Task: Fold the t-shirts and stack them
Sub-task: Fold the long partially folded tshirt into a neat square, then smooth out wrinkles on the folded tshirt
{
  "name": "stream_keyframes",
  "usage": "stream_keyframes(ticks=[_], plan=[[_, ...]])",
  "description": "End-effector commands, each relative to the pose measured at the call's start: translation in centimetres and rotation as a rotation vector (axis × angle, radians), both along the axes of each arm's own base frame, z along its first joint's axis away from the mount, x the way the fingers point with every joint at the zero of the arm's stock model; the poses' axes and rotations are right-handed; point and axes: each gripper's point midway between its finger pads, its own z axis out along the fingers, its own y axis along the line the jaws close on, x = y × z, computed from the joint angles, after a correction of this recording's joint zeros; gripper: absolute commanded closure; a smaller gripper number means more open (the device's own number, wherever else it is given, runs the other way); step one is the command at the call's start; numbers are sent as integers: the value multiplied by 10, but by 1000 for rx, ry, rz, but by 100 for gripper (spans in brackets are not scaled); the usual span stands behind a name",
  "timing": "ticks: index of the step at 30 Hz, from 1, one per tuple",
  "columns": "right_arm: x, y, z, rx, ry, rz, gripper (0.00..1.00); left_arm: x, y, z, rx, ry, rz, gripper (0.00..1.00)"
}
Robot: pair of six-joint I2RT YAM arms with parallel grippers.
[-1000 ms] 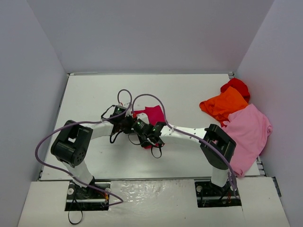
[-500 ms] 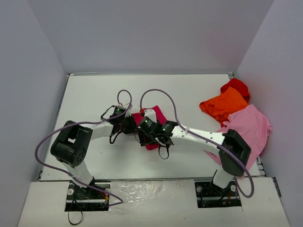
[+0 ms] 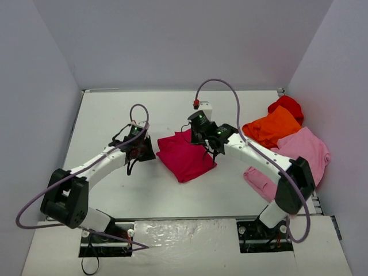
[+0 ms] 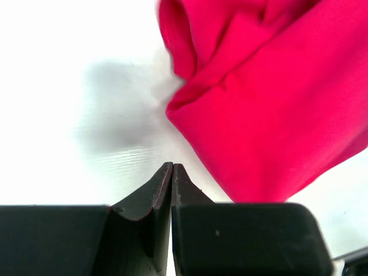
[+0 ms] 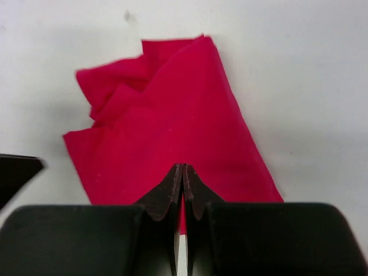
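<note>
And the arms break apart! A second ago both were huddled tight over the bundle at mid-table, hiding most of it; now the left arm has swung out to the left, the right arm has drawn back a little to the right, and the crimson-magenta shirt (image 3: 185, 157) lies in full view between them. It sits on the white table (image 3: 115, 112) as a rough folded packet, flat along its near-right side, with loose folds bunched at its far-left corner.

The left gripper (image 4: 172, 167) has its fingers pressed together on nothing, tips just beside the shirt's left edge, bare table under them. The right gripper (image 5: 182, 168) is pinched closed too, with no cloth between the fingers; its tips hang over the shirt's edge on the right arm's side, though whether they touch the fabric I cannot tell.

Over on the right side the rest wait in a heap: the red shirt (image 3: 287, 105) farthest back, the orange shirt (image 3: 273, 127) against it, and the light pink shirt (image 3: 306, 154) spread nearest, partly under the right arm.
</note>
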Motion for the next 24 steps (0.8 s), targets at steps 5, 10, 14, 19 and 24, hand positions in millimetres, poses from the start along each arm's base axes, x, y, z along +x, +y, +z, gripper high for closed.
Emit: stream_keyframes(ticks=[5,10,14,19,24], plan=[[2,24,-61,-24,116,79,100,-3,15,92,-46,-183,66,100],[-1,2,-128,-84,242,30,100,-18,9,108,-123,-188,50,100],[-16,-1,-174,-53,367,29,100,-25,9,113,-142,-193,52,100],[-50,4,-230,-5,547,53,100,-31,7,116,-160,-185,36,100],[-60,-2,-239,-9,572,43,100,-31,2,98,-173,-152,31,100]])
